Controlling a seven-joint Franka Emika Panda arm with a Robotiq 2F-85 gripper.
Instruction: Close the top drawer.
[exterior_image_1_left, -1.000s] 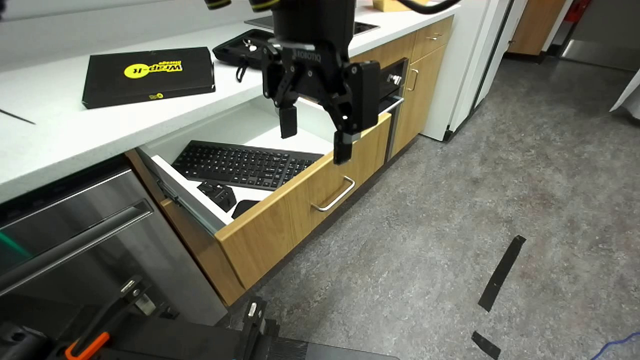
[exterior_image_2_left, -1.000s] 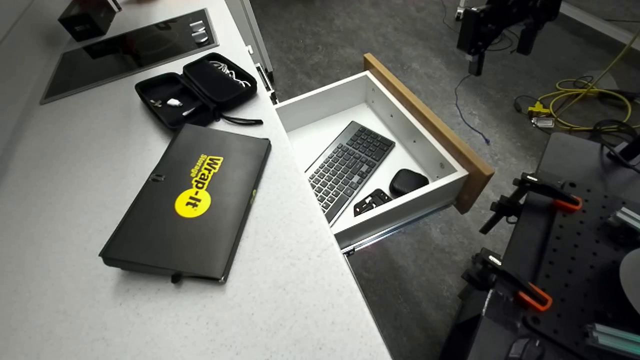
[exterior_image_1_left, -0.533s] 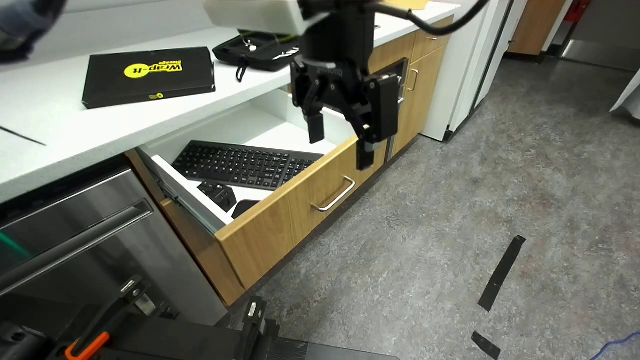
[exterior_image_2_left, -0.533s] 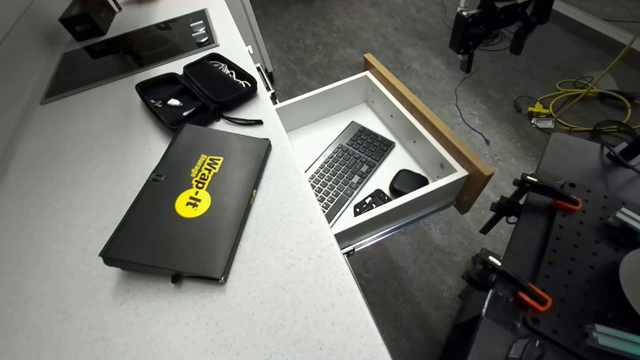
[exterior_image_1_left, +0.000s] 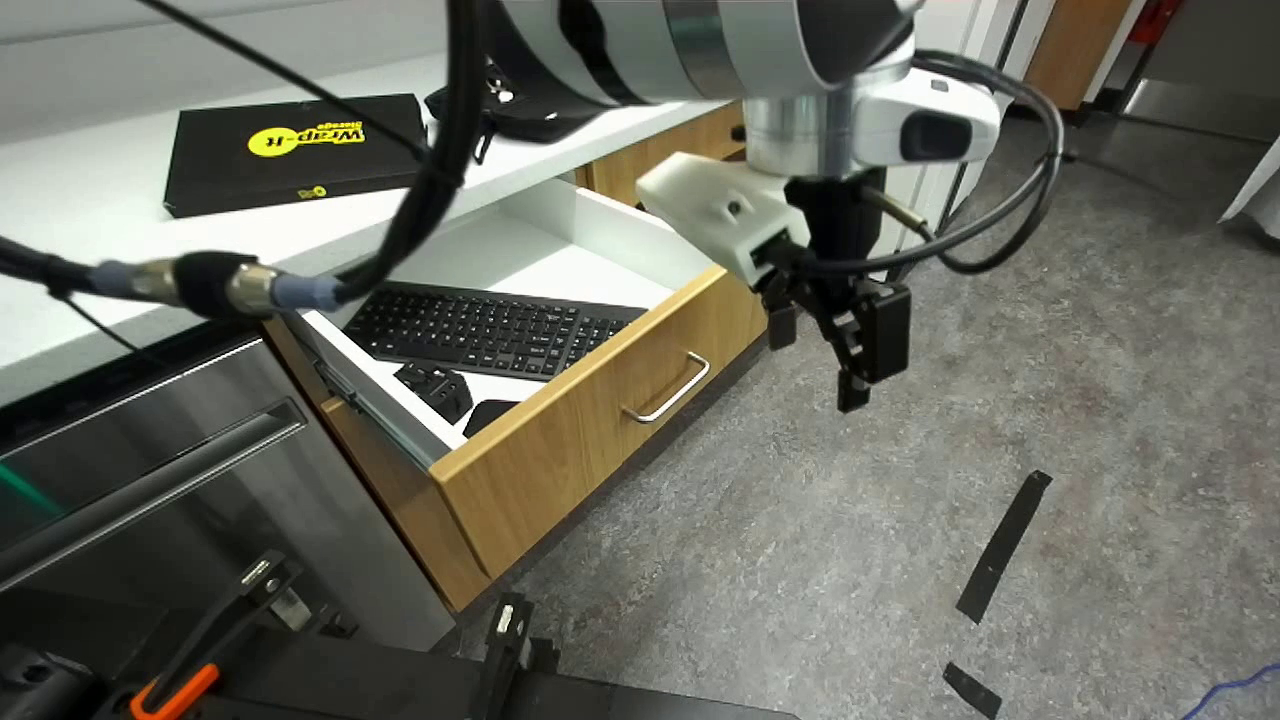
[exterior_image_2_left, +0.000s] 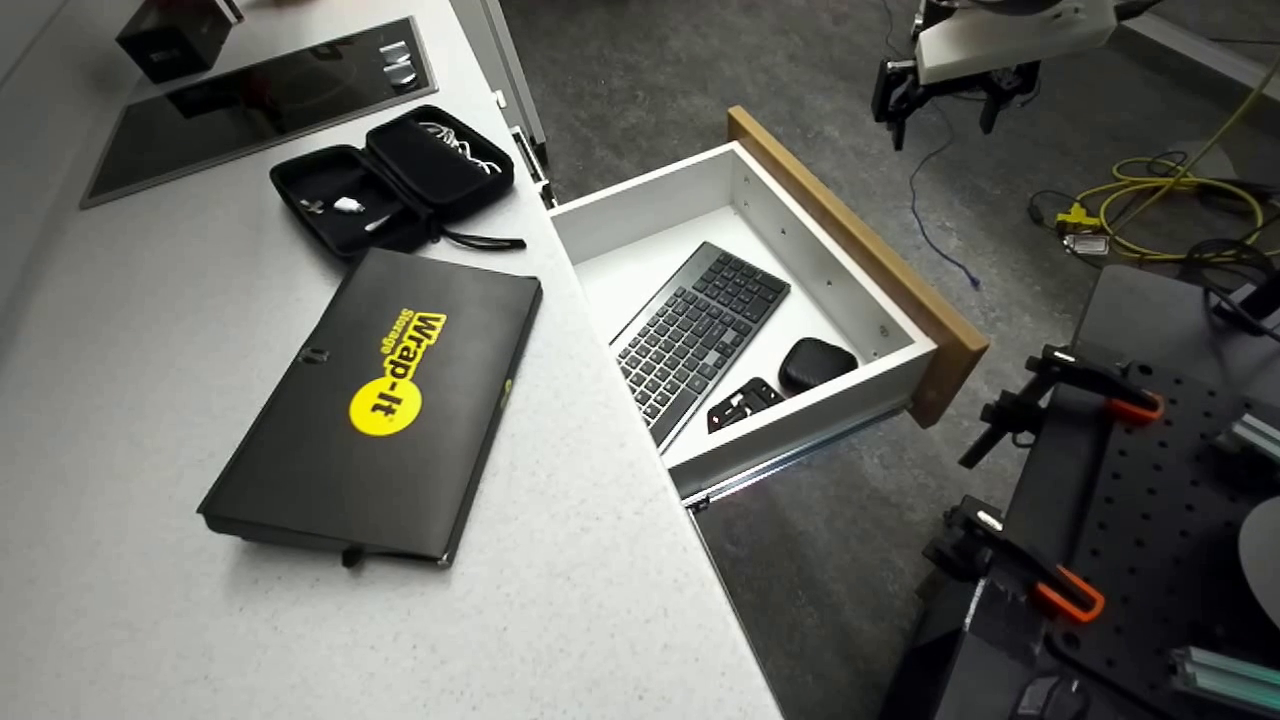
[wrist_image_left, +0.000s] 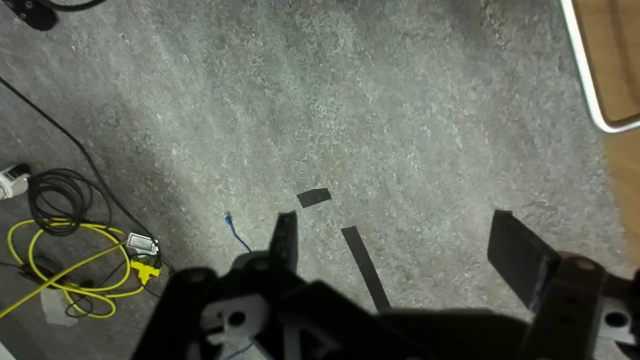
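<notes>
The top drawer (exterior_image_1_left: 545, 455) stands pulled out, with its light-oak front and slim silver bar handle (exterior_image_1_left: 677, 396). Its white interior and black keyboard (exterior_image_1_left: 480, 325) show in both exterior views, the drawer's front edge (exterior_image_2_left: 850, 235) facing the floor side. My gripper (exterior_image_1_left: 818, 362) is open and empty, out over the floor in front of the drawer front, apart from it and beyond the handle. It also shows at the top right of an exterior view (exterior_image_2_left: 943, 128). In the wrist view the open fingers (wrist_image_left: 394, 220) have bare floor between them, and the handle (wrist_image_left: 584, 65) shows at the upper right.
The white counter (exterior_image_2_left: 600, 600) runs above the drawer and holds a black Wrap-It box (exterior_image_2_left: 400, 400) and an open black case (exterior_image_2_left: 400, 185). A steel appliance (exterior_image_1_left: 200, 480) stands beside the drawer. A black bench with orange-handled clamps (exterior_image_2_left: 1070, 595) faces it. Yellow cable (wrist_image_left: 75, 285) lies on the floor.
My arm has moved across and past the drawer to the floor side of its front, and its links now show in an exterior view. The gripper stays open. The drawer has not moved.
</notes>
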